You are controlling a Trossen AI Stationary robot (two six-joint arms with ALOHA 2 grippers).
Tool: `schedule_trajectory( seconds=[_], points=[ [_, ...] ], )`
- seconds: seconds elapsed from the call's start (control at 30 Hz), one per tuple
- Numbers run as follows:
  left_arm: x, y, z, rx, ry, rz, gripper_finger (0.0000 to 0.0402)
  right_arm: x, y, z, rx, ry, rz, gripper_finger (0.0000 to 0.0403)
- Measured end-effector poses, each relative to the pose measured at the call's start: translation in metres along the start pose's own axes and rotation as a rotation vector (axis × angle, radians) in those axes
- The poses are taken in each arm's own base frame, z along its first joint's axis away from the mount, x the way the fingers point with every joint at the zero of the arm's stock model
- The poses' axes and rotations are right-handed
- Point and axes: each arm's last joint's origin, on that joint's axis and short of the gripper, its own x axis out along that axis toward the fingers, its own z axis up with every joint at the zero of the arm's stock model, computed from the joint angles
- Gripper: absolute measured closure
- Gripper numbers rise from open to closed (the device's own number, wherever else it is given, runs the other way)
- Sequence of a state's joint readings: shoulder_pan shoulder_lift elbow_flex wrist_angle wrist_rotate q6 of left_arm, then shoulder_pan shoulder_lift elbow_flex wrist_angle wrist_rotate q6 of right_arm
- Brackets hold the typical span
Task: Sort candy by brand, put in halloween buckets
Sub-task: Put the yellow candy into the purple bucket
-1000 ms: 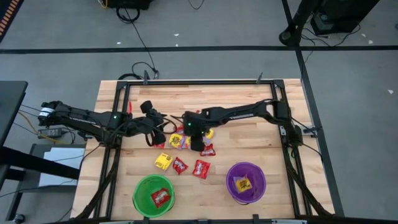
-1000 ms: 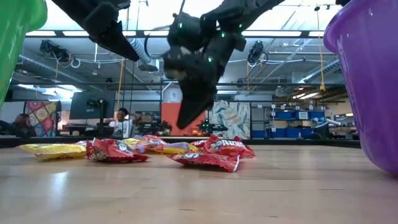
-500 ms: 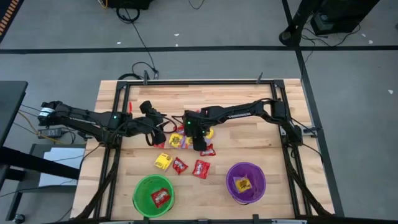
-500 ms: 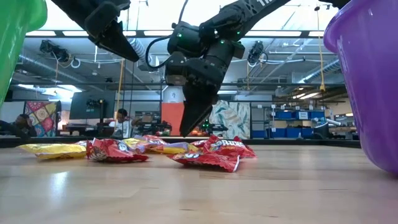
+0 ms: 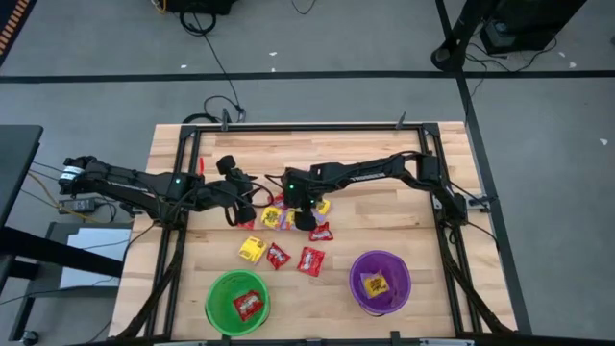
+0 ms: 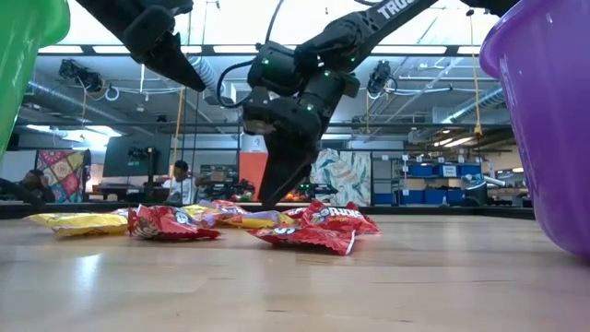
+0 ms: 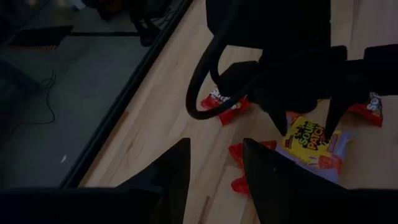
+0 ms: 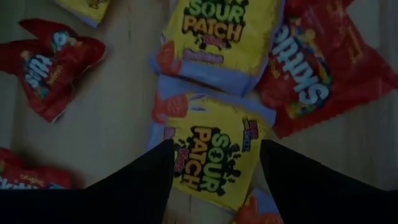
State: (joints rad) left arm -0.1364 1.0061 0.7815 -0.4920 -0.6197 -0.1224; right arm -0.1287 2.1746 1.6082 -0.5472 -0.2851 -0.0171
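Note:
Red and yellow candy packets (image 5: pixel 288 219) lie in a loose pile mid-table, with three more (image 5: pixel 279 255) nearer the buckets. In the right wrist view my right gripper (image 8: pixel 214 146) is open, pointing down, its fingers on either side of a yellow Sour Patch packet (image 8: pixel 211 155) without plainly touching it. In the low view its tips (image 6: pixel 272 195) hang just over the pile (image 6: pixel 304 226). My left gripper (image 5: pixel 245 210) is open and waits raised at the pile's left. The green bucket (image 5: pixel 237 301) holds a red packet, the purple bucket (image 5: pixel 380 281) a yellow one.
A black frame (image 5: pixel 183 192) runs round the tabletop's edges. Both buckets stand near the table's near edge, and bare wood lies between them and right of the pile. Red Skittles packets (image 8: pixel 323 68) lie close against the yellow ones. People sit in the room beyond the table (image 6: pixel 180 180).
My right gripper has come down a little toward the candy pile and shifted slightly toward the table's far edge, its fingers swinging more upright. The candy and the left arm have stayed where they were.

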Motion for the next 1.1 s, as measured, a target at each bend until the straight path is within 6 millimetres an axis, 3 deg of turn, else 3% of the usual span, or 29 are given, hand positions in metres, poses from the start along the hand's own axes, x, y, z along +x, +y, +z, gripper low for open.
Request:
schedule_trajectory(
  seconds=[0.53, 0.63, 0.83, 1.1],
  points=[
    [0.0, 0.0, 0.003, -0.041, -0.03, -0.004, 0.0249, 0.018, -0.002, -0.021, 0.084, -0.003, 0.025, 0.0162],
    [0.0, -0.001, 0.006, -0.051, -0.049, -0.007, 0.0249, 0.018, 0.0, -0.021, 0.068, 0.0, 0.009, 0.0191],
    [0.0, -0.001, 0.005, -0.049, -0.043, -0.006, 0.0249, 0.013, 0.001, -0.013, 0.038, -0.002, 0.033, 0.0289],
    [0.0, -0.001, 0.005, -0.051, -0.043, -0.006, 0.0249, -0.012, 0.008, 0.008, -0.023, 0.043, 0.013, 0.0369]
  ],
)
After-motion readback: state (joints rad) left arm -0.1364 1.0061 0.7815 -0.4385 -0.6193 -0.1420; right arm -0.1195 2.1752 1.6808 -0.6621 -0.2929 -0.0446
